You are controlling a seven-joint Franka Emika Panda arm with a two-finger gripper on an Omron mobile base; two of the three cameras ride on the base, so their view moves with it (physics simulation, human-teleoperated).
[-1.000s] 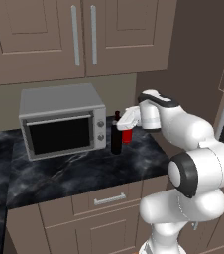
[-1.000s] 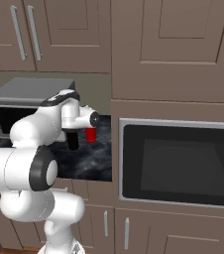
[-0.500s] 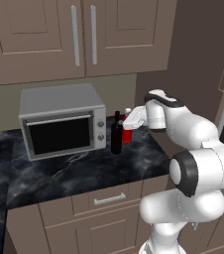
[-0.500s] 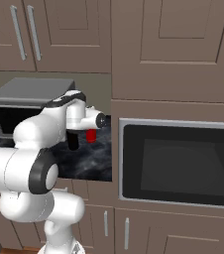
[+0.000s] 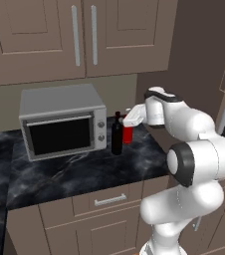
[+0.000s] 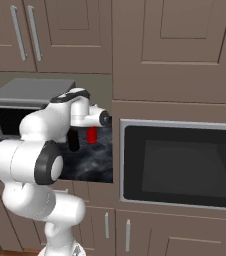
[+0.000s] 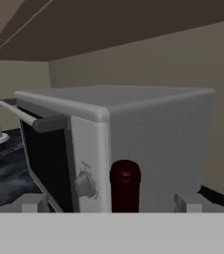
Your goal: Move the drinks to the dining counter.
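End effector (image 5: 129, 118) open, level; beside wine bottle (image 5: 117, 140) neck

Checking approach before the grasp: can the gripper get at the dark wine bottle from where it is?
Probably yes. The gripper is open with the wine bottle neck centred between its fingertips; nothing sits between them. The red bottle and microwave stand close.

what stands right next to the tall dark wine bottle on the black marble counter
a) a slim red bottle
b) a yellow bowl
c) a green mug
a) the slim red bottle stands just beside the tall dark wine bottle, right of the grey microwave.
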